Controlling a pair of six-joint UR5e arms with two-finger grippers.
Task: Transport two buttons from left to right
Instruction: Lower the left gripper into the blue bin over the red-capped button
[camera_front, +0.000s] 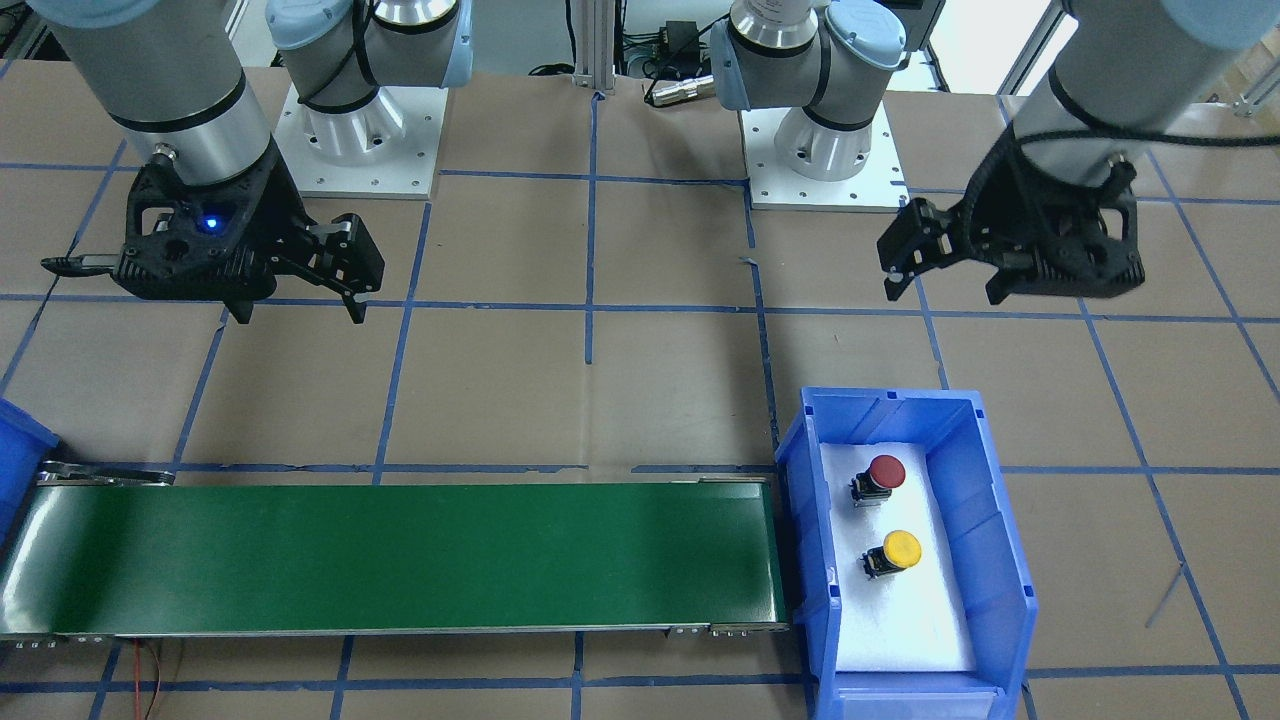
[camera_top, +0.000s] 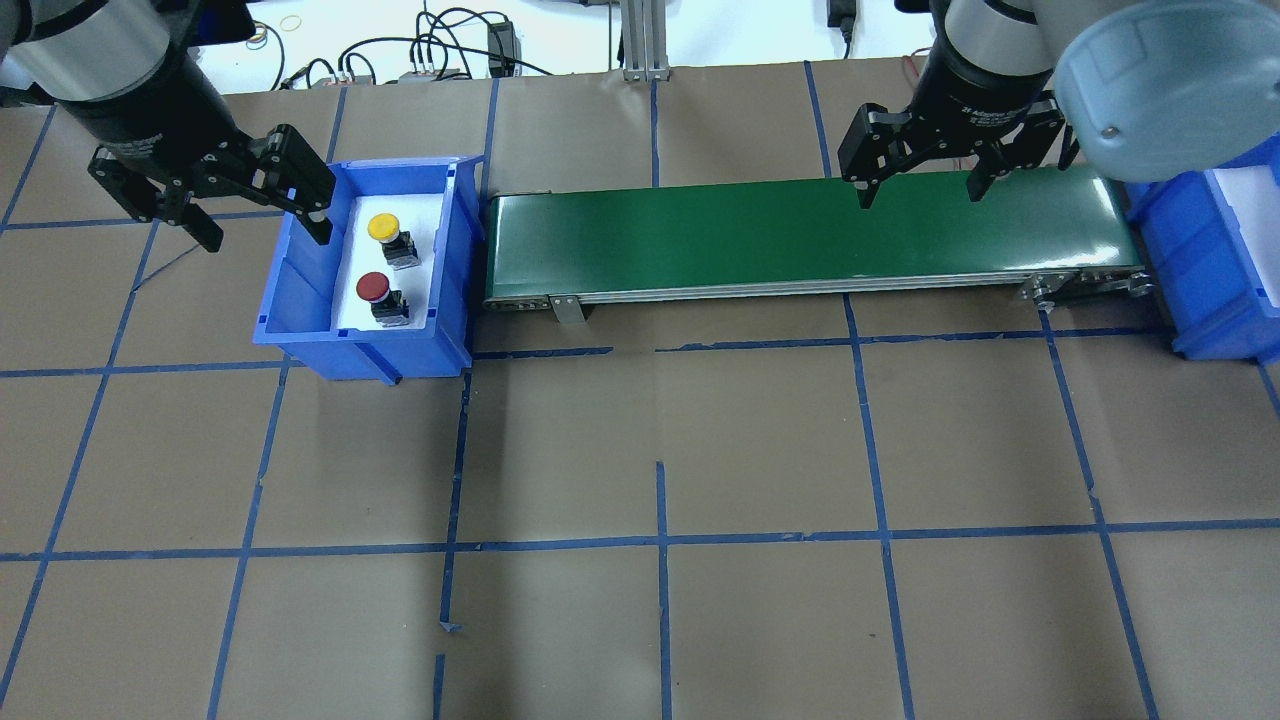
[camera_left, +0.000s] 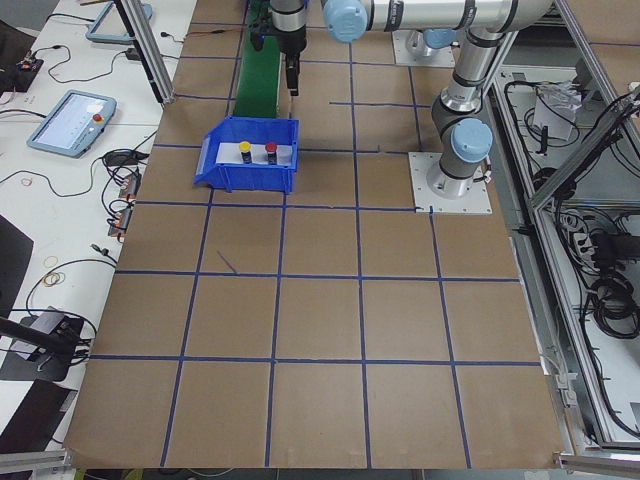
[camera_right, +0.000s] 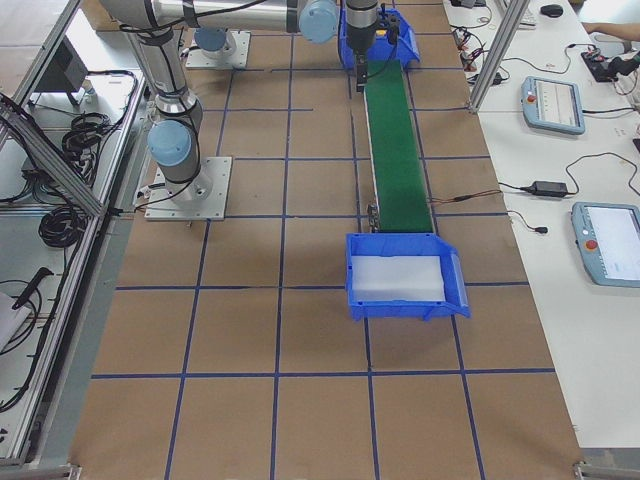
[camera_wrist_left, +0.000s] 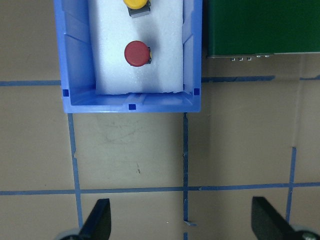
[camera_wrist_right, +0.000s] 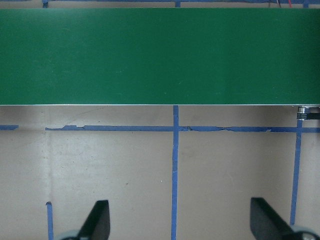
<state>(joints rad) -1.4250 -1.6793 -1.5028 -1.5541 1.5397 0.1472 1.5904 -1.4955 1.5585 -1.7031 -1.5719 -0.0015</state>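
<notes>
The red button (camera_front: 886, 472) and the yellow button (camera_front: 901, 548) stand on white foam in the left blue bin (camera_front: 1000, 520). They also show in the overhead view, red (camera_top: 374, 287) and yellow (camera_top: 383, 227), and in the left wrist view, red (camera_wrist_left: 137, 53) and yellow (camera_wrist_left: 136, 4). My left gripper (camera_front: 945, 290) is open and empty, high above the table on the robot's side of that bin (camera_wrist_left: 75, 55). My right gripper (camera_front: 300, 315) is open and empty, high near the right end of the green conveyor (camera_top: 800, 235).
The conveyor belt (camera_front: 400, 555) runs between the left bin and a second blue bin (camera_top: 1200, 250) with white foam at the right end. Brown paper with blue tape lines covers the table. Both arm bases (camera_front: 825, 150) stand at the robot's side.
</notes>
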